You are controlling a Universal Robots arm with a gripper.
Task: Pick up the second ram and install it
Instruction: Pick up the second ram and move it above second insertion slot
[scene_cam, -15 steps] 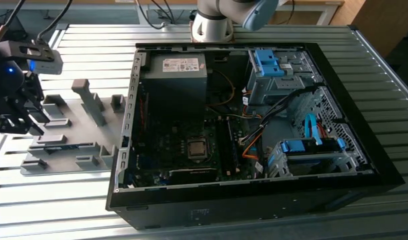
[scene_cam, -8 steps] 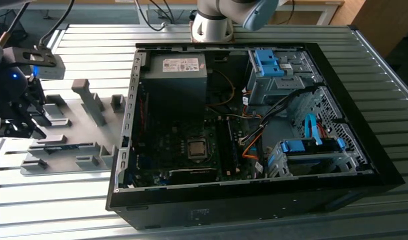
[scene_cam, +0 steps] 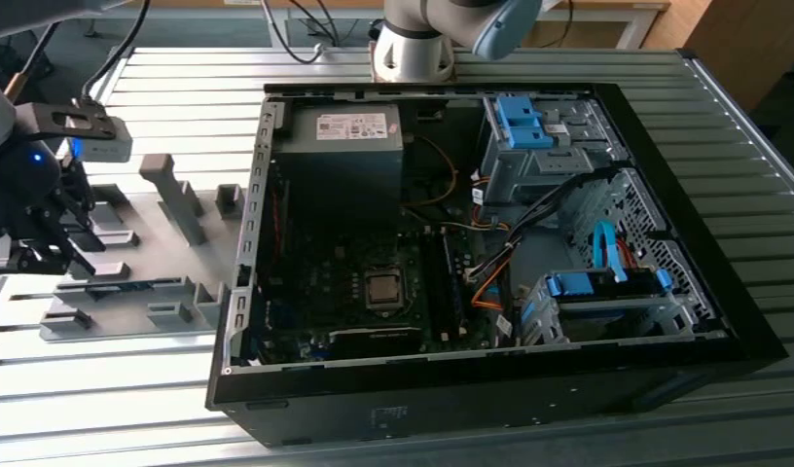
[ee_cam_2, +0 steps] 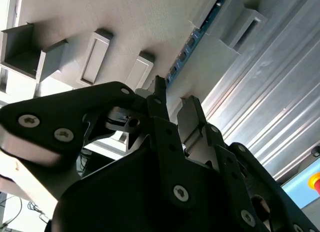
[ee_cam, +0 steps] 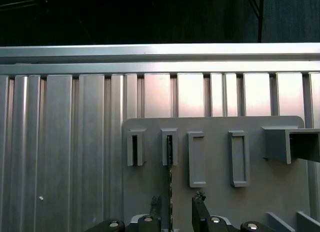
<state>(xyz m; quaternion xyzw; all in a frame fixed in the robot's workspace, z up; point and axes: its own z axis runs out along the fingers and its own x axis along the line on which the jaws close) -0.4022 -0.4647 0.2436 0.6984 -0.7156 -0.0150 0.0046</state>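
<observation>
A grey fixture plate (ee_cam: pixel 270 192) is seen lying on the ribbed aluminium counter (ee_cam: pixel 60 142). Near the frame's centre, the second ram (ee_cam: pixel 170 184) is seated edge-on in a slotted holder (ee_cam: pixel 169 148). Its length runs between the parted fingers (ee_cam: pixel 200 204) of the tool (ee_cam: pixel 177 206).

Tally, from the computer case (scene_cam: pixel 501 394) on the desk (scene_cam: pixel 112 409):
- Inside the case: one power supply (scene_cam: pixel 339 146), two blue drive clips (scene_cam: pixel 521 122).
- Beside the case: one grey fixture plate (scene_cam: pixel 137 226), one ram stick (ee_cam: pixel 170 182), one end effector (ee_cam: pixel 177 197).
</observation>
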